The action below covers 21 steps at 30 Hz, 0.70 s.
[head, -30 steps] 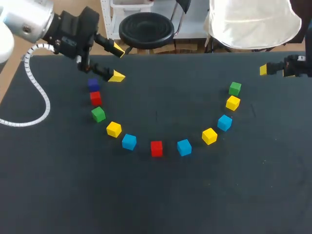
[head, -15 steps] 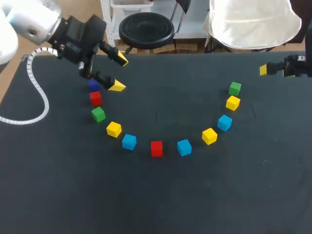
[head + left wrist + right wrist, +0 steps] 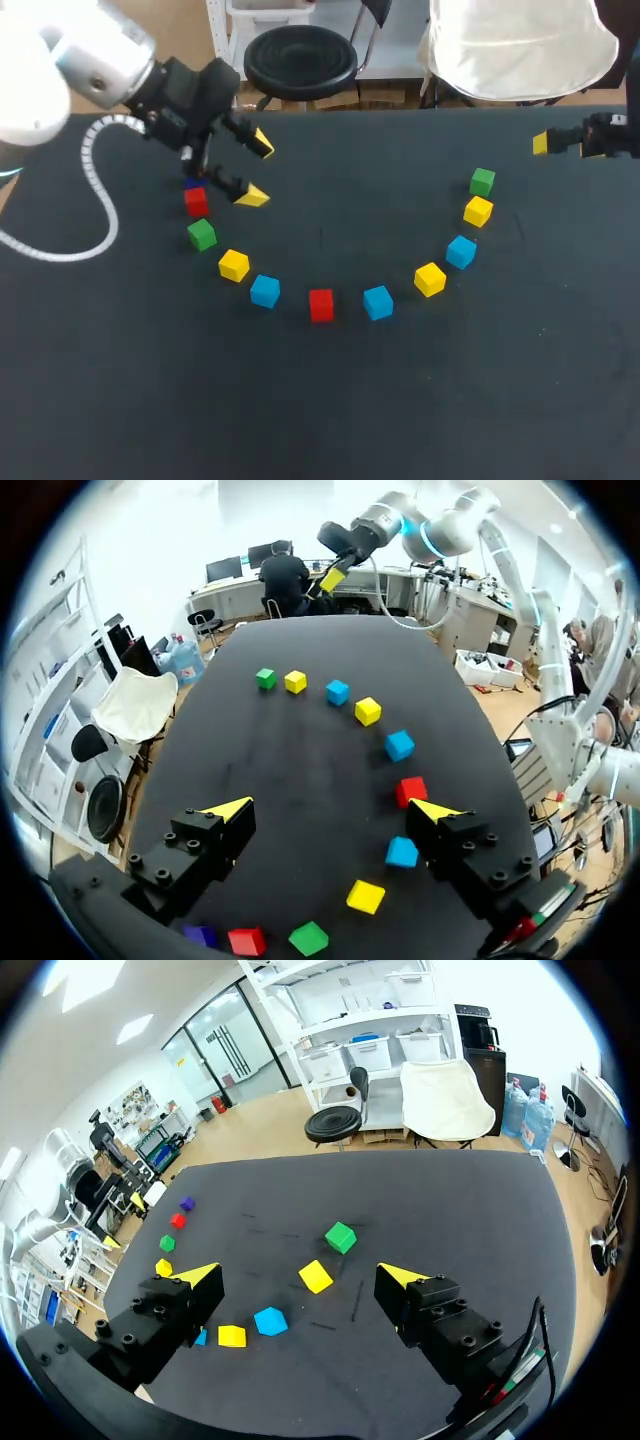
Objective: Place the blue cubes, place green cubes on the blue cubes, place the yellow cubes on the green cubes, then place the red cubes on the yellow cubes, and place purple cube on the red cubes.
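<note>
Cubes: eleven in a curved row on the black table (image 3: 330, 400), each standing alone.
Order from the left end: purple cube (image 3: 192, 183), end red cube (image 3: 196, 201), left green cube (image 3: 201, 235), left yellow cube (image 3: 233, 265), left blue cube (image 3: 265, 291), middle red cube (image 3: 321, 305), middle blue cube (image 3: 377, 302), then yellow, blue and yellow ones, and the right green cube (image 3: 482, 181) last.
Purple cube, head view: almost covered by the lower finger of the left pincer (image 3: 257, 170); only a dark strip shows.
Purple cube, left wrist view: plainly seen, just beside the end red cube, near the base of one finger.
Purple cube, right wrist view: small but uncovered, at the far side of the table.
Left pincer: wide open, gripping nothing, above the left end of the row. In its own view the left blue cube and the middle red cube lie close to one fingertip.
Right pincer (image 3: 300, 1276): wide open, gripping nothing, at the table's far right edge, well apart from the right green cube.
</note>
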### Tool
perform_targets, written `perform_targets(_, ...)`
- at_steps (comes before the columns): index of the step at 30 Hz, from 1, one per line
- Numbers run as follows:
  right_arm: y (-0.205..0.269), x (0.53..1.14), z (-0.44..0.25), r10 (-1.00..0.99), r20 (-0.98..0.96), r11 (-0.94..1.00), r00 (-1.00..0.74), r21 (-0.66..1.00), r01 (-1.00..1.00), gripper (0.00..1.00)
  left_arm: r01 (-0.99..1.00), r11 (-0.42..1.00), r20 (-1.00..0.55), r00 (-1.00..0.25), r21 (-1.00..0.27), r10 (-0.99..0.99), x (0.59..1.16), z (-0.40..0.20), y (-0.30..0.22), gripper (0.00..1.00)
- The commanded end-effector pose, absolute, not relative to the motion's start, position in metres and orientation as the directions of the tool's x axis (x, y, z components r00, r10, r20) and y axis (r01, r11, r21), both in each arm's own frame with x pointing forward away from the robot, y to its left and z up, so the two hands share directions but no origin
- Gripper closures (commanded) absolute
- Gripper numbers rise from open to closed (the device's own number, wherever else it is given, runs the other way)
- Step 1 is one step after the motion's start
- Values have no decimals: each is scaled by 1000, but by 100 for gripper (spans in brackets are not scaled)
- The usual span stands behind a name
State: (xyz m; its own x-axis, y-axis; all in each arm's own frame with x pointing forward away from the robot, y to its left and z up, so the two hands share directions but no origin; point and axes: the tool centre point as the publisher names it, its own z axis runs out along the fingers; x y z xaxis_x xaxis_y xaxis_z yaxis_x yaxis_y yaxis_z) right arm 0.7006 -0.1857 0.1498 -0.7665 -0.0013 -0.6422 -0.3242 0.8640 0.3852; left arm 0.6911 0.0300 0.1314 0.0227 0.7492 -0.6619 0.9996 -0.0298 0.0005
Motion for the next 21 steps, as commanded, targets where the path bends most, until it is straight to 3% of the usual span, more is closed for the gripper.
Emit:
perform_targets(1, -185, 700, 150, 0, -642, 866, -766, 383, -321, 0, 999, -34, -632, 18, -13, 775, 696, 134, 13, 0)
perform_targets(19, -185, 700, 150, 0, -642, 866, -766, 383, -321, 0, 998, -12, -628, -24, -54, 778, 685, 131, 15, 0)
perform_targets(21, -165, 709, 171, -153, -685, 832, -713, 301, -467, 0, 998, -12, -628, -24, -54, 778, 685, 131, 15, 0)
